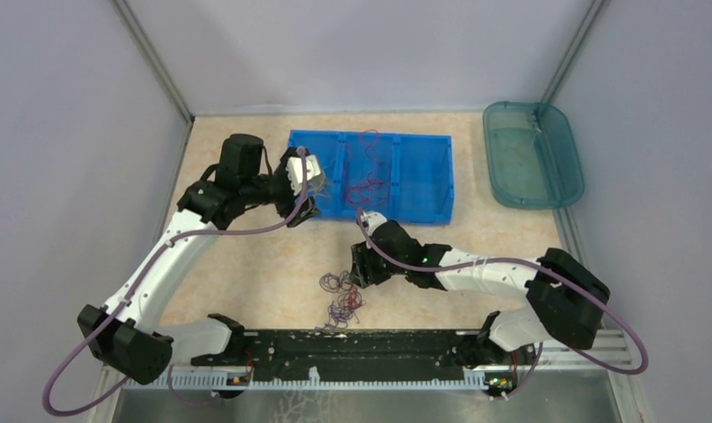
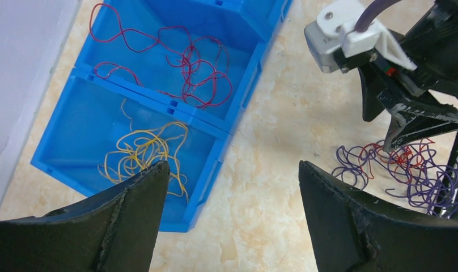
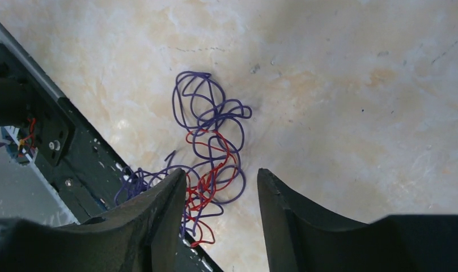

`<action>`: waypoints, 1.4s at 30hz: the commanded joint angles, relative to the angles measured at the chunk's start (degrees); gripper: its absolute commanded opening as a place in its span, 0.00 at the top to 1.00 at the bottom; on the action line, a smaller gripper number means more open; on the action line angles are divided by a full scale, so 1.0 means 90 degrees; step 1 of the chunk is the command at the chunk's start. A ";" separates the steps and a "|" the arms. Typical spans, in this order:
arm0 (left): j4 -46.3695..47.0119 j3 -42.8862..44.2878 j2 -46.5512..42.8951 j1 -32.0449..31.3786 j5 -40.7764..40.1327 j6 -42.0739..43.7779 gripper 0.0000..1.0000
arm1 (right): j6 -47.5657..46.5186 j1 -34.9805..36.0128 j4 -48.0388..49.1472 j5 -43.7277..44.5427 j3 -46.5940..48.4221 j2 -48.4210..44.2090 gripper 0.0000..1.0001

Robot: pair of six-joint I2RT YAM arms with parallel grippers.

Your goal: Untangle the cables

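Note:
A tangle of purple and red cables lies on the table near the front rail; it also shows in the right wrist view and the left wrist view. My right gripper is open and empty just above and beside the tangle. Red cables lie in the middle compartment of the blue bin. Yellow cables lie in its end compartment. My left gripper is open and empty, over the bin's near left corner.
A teal translucent tray sits at the back right. A black rail runs along the front edge, close to the tangle. Walls stand at the left, back and right.

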 commanded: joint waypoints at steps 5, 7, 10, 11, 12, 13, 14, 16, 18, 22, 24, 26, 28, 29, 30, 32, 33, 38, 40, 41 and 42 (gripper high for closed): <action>0.0303 0.0038 -0.0169 0.0017 -0.0102 0.0050 0.11 | 0.0731 0.0113 0.0386 -0.0024 0.0037 0.0215 0.71; 0.0325 0.0040 -0.0171 0.0021 -0.0163 0.0059 0.10 | 0.0789 0.0114 0.0529 -0.0087 -0.0009 0.0196 0.80; 0.0341 0.0077 -0.0162 0.0020 -0.0199 0.0065 0.10 | 0.0859 0.0113 0.0620 -0.0287 0.0004 0.0294 0.80; 0.0346 0.0106 -0.0162 0.0017 -0.0194 0.0065 0.10 | 0.0871 0.0113 0.0594 -0.0357 0.0027 0.0354 0.77; 0.0346 0.0128 -0.0161 0.0014 -0.0184 0.0057 0.10 | 0.0857 0.0113 0.0493 -0.0369 0.0074 0.0447 0.73; 0.0341 0.0149 -0.0152 0.0022 -0.0176 0.0061 0.10 | 0.0798 0.0113 0.0349 -0.0350 0.0136 0.0528 0.69; 0.0341 0.0176 -0.0151 0.0017 -0.0162 0.0065 0.10 | 0.0761 0.0113 0.0173 -0.0280 0.0196 0.0602 0.64; 0.0350 0.0248 -0.0120 0.0003 -0.0127 0.0088 0.10 | 0.0717 0.0120 -0.0023 -0.0080 0.0240 0.0661 0.61; 0.0341 0.0316 -0.0064 -0.0012 -0.0117 0.0047 0.10 | 0.0684 0.0132 -0.0129 0.0111 0.0215 0.0610 0.58; 0.0350 0.0316 -0.0034 -0.0058 -0.0083 0.0010 0.10 | 0.0718 0.0142 -0.0061 0.0239 0.0118 0.0469 0.60; 0.0364 0.0291 -0.0043 -0.0071 -0.0095 0.0006 0.10 | 0.0801 0.0142 0.0176 0.0129 0.0014 0.0449 0.68; 0.0389 0.0268 -0.0060 -0.0066 -0.0135 -0.0003 0.10 | 0.0930 0.0143 0.0512 -0.0065 -0.0133 0.0440 0.78; 0.0390 0.0239 -0.0081 -0.0067 -0.0162 0.0007 0.10 | 0.1049 0.0140 0.0789 -0.0242 -0.0232 0.0429 0.87; 0.0385 0.0235 -0.0086 -0.0070 -0.0163 0.0008 0.10 | 0.1092 0.0142 0.0914 -0.0312 -0.0280 0.0402 0.91; 0.0385 0.0233 -0.0100 -0.0072 -0.0159 0.0017 0.10 | 0.1142 0.0135 0.1010 -0.0348 -0.0315 0.0331 0.96; 0.0370 0.0236 -0.0111 -0.0082 -0.0155 0.0018 0.10 | 0.1150 0.0101 0.1213 -0.0370 -0.0360 0.0086 1.00; 0.0354 0.0242 -0.0112 -0.0078 -0.0145 0.0012 0.10 | 0.1147 0.0062 0.1294 -0.0387 -0.0365 -0.0061 1.00; 0.0136 0.0221 -0.0183 -0.0087 0.0310 -0.0100 0.10 | 0.0901 -0.0229 0.1322 -0.0649 -0.0039 -0.0799 1.00; -0.0018 0.0164 -0.0249 -0.0089 0.0675 -0.0114 0.10 | 0.0669 -0.0246 0.1131 -0.0607 0.0206 -0.0991 1.00; -0.0078 0.0113 -0.0290 -0.0089 0.0863 -0.0117 0.10 | 0.0540 -0.0248 0.1032 -0.0602 0.0332 -0.1047 1.00; -0.0133 0.0047 -0.0333 -0.0086 0.1083 -0.0120 0.11 | 0.0439 -0.0254 0.0973 -0.0599 0.0451 -0.1093 1.00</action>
